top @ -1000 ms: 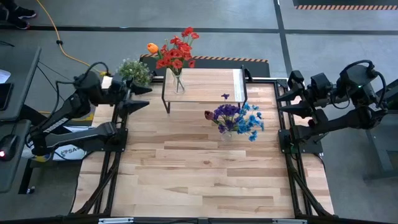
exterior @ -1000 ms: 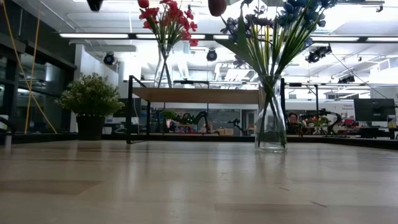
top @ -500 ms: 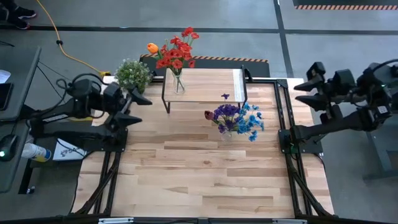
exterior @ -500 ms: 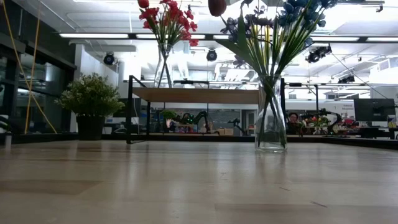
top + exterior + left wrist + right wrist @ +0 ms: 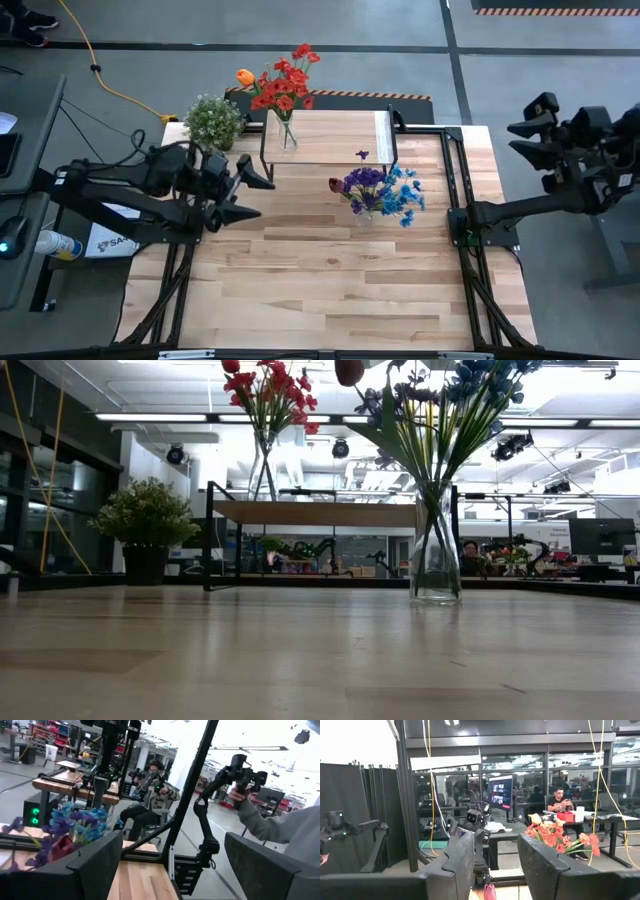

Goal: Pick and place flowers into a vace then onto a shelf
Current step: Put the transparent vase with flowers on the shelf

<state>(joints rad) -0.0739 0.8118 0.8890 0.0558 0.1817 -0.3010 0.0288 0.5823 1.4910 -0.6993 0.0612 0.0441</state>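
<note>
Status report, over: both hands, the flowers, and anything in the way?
Left hand open, empty, over table's left side. Right hand empty, off table's right edge. Red flowers on shelf; blue flowers in vase on table. Path clear.

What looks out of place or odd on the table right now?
One vase of blue and purple flowers stands on the table beside the shelf, not on it. Nothing is tipped or spilled.

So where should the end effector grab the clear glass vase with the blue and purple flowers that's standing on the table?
Probably at the narrow neck of the clear glass vase, just below where the blue and purple flowers fan out. It stands upright on the wood table, in front of the low wooden shelf, so come in level from the side; the open left end effector points towards it.
</note>
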